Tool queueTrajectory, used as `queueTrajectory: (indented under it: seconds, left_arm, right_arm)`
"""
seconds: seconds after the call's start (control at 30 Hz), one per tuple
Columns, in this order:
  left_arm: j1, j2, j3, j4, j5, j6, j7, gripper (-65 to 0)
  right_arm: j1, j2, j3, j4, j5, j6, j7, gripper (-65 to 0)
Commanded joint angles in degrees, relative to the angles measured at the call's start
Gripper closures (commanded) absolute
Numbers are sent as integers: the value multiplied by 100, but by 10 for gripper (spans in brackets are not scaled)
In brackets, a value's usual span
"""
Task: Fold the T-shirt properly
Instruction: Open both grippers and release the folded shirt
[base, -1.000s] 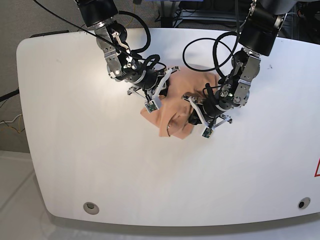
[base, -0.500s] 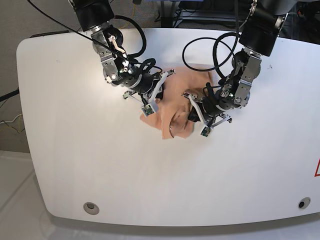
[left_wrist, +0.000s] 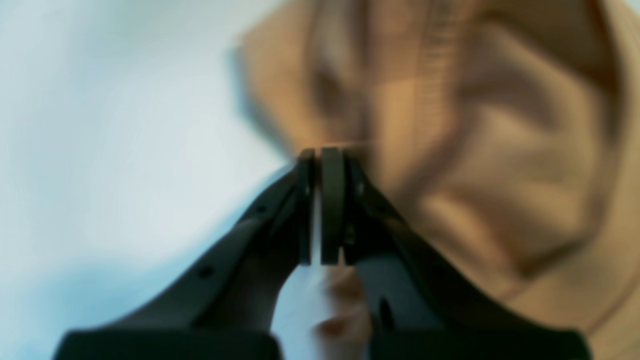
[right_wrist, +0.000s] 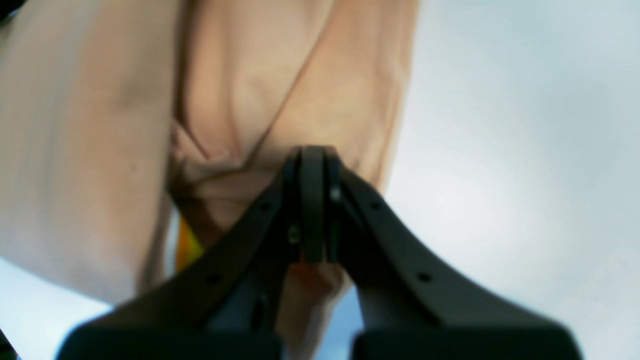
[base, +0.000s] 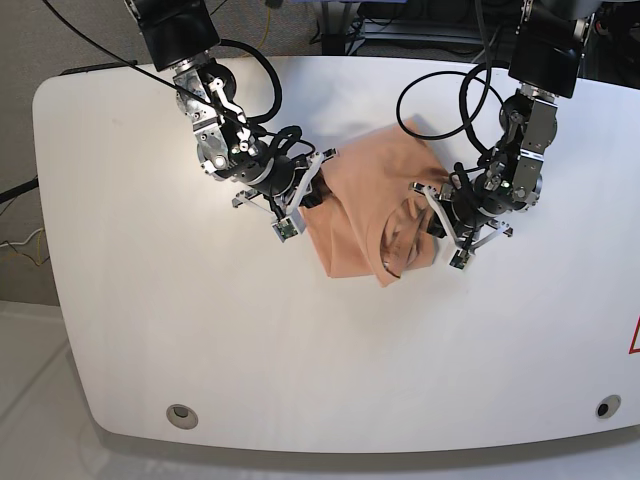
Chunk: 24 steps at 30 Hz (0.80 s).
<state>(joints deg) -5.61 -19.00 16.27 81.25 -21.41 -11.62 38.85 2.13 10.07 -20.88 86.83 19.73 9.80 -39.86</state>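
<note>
Look first at what surrounds the work: at the far left edge of the base view you see loose cables (base: 18, 245) hanging beside the tabletop (base: 180, 330), and a round grommet (base: 181, 414) sits in its lower left corner, with a second grommet (base: 608, 407) at lower right. A red mark (base: 634, 338) shows at the right edge. Black cable loops (base: 262, 75) hang over each arm, close above the cloth; nothing else lies on the white surface near it. Beyond the far edge you can make out grey floor and dark equipment, too dim to name.

The T-shirt (base: 375, 205) lies bunched in the upper middle of the tabletop, between the two arms, with creases and a fold ridge running through it.

On the frame's left, the right arm reaches down from the upper left and bends toward the shirt's left edge. Its right tool (right_wrist: 312, 210) has its jaws pressed together with peach fabric pinched between them, and a yellow mark (right_wrist: 187, 247) shows just left of it.

On the frame's right, the left arm drops from the upper right corner to the shirt's right edge. Its left tool (left_wrist: 320, 205) is nearly closed at the cloth's edge, a thin slit between the pads; the view is blurred, so you cannot tell whether it is holding fabric.
</note>
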Motion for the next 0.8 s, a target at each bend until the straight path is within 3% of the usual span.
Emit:
queueTrajectory:
  seconds: [0.0, 0.53, 0.77]
  left_arm:
    - [-112, -64, -32, 143, -17, -12, -74, -5]
    - [-156, -47, -67, 407, -26, -21, -74, -5]
    - [-147, -56, -726, 1233, -17, -21, -56, -5]
  right_arm:
    - [81, -9, 18, 78, 27, -18, 34, 0]
    - [90, 9, 18, 315, 54, -18, 34, 0]
    - [275, 9, 220, 860, 36, -62, -283, 0]
